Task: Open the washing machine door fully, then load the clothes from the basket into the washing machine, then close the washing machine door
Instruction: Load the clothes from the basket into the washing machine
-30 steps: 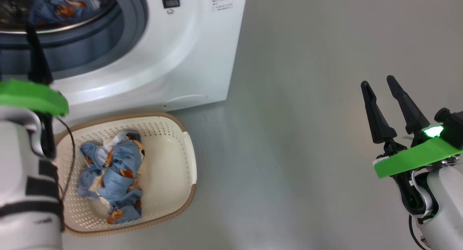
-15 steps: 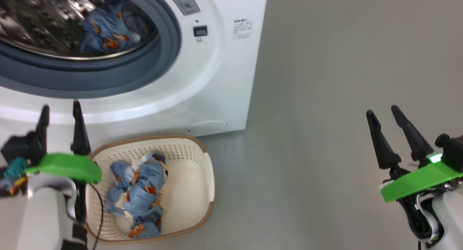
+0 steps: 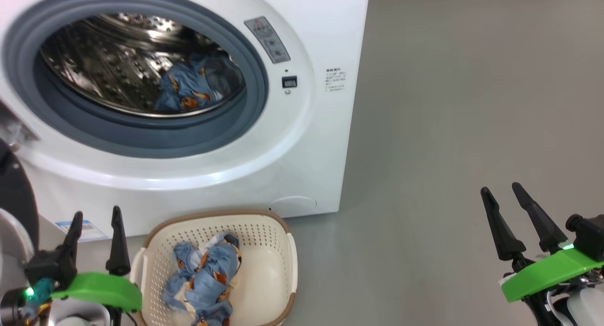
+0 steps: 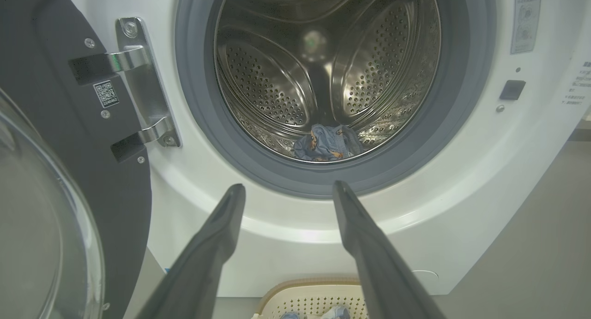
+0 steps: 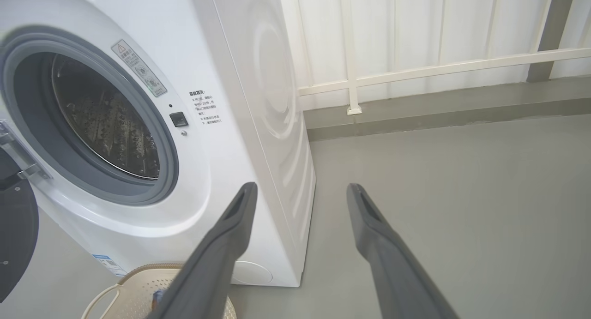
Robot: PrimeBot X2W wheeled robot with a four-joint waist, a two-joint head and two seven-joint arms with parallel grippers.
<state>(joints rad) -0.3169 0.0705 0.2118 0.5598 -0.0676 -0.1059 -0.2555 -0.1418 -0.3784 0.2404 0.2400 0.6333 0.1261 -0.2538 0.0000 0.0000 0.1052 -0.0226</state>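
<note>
The white washing machine [image 3: 302, 142] stands with its door [image 4: 69, 171] swung wide to the left on its hinge. A light blue printed piece of the clothes [image 3: 188, 85] lies at the bottom of the steel drum [image 4: 323, 143]. More of the clothes [image 3: 207, 279] lie bunched in the cream basket [image 3: 269, 269] on the floor in front of the machine. My left gripper [image 3: 96, 213] is open and empty just left of the basket, pointing at the drum mouth [image 4: 288, 186]. My right gripper [image 3: 501, 189] is open and empty, far right over bare floor [image 5: 301, 186].
Grey floor [image 3: 448, 104] stretches to the right of the machine. A white railing and wall [image 5: 415, 69] run behind it. The open door's black rim [image 3: 14, 194] sits close beside my left arm. The basket's rim [image 5: 134, 269] touches the machine's foot.
The head camera has tilted up, so the drum now shows whole. My left gripper has drawn back from the drum mouth to beside the basket. Both grippers stayed open.
</note>
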